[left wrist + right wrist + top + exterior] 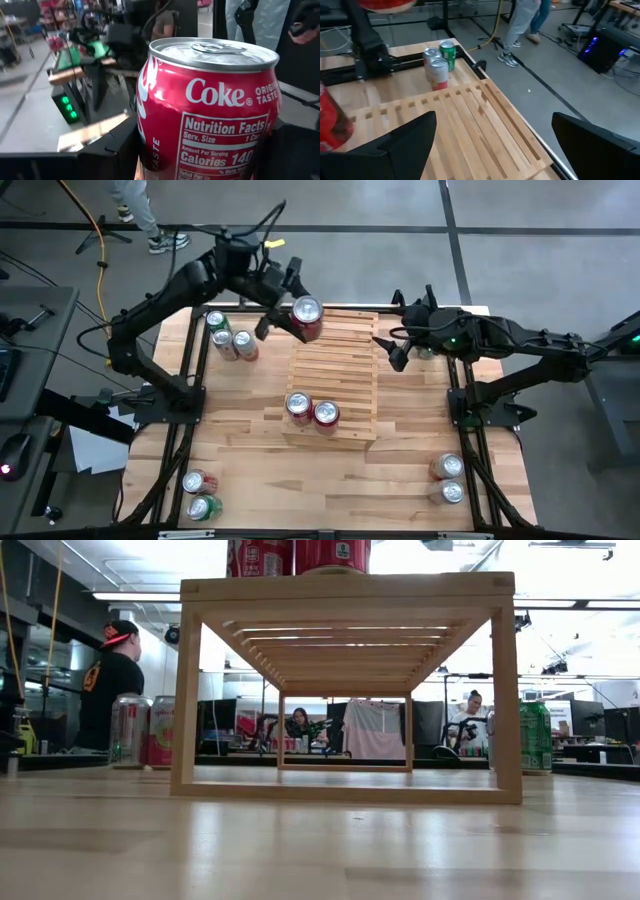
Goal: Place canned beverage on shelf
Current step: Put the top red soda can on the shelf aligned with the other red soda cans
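Note:
My left gripper [297, 317] is shut on a red Coke can [306, 316], held over the far left part of the pale-wood slatted shelf [340, 365]. The can fills the left wrist view [210, 110]. Two more red cans [312, 411] stand on the shelf's near tier and show on top of it in the low view [300, 555]. My right gripper [390, 350] is open and empty at the shelf's far right edge; its view looks across the slats [470, 125]. My left gripper pinches the can's side wall [150, 150] between its two fingers [107, 155], one on each side of the lower body. The fingers come level from the table's far left. The can is upright, top up, lifted clear above the shelf.
Three cans [228, 338] stand at the far left beside the shelf and show in the right wrist view [439, 70]. Two cans [197, 494] stand near left, two [449, 478] near right. A green can [535, 735] stands by the right arm. People are in the room beyond.

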Controlling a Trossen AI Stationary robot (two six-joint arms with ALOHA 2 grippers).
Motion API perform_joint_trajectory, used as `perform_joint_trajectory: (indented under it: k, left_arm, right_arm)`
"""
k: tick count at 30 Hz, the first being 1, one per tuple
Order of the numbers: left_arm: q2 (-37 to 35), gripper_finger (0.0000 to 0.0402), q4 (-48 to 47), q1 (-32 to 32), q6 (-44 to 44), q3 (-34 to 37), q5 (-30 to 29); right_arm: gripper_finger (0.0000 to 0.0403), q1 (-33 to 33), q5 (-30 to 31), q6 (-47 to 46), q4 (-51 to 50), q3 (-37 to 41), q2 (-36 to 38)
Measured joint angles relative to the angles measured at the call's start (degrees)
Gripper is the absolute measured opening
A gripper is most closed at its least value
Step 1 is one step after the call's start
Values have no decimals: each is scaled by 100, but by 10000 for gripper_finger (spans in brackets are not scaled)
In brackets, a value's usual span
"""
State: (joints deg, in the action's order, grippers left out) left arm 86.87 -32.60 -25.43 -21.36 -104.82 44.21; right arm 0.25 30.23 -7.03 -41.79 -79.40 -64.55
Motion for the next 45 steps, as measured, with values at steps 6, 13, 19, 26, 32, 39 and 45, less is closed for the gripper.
perform_joint_trajectory:
  k: [6, 13, 19, 26, 32, 39, 45]
  left_arm:
    - [7, 190, 845, 111, 453, 557, -312]
    - [9, 190, 1620, 87, 1075, 1476, -1243]
    - [15, 190, 2705, 212, 1390, 2168, -2157]
    - [7, 190, 3326, 606, 1292, 2548, -3686]
    - [7, 190, 3406, 782, 1272, 2693, -4094]
    - [7, 190, 3429, 809, 1237, 2711, -4322]
    - [70, 190, 3367, 908, 764, 2711, -5098]
  right_arm:
    - [383, 0, -291, -91, 16, 0, 0]
    - [383, 0, -560, 88, 648, 0, 0]
    - [383, -37, -650, 251, 879, 0, 0]
    - [383, -344, -835, 147, 973, 0, 0]
    - [383, -673, -1529, -126, 1292, -2, -62]
    - [383, -985, -2218, -1096, 1770, -2, -454]
    - [383, -1188, -2398, -1745, 1761, -262, -794]
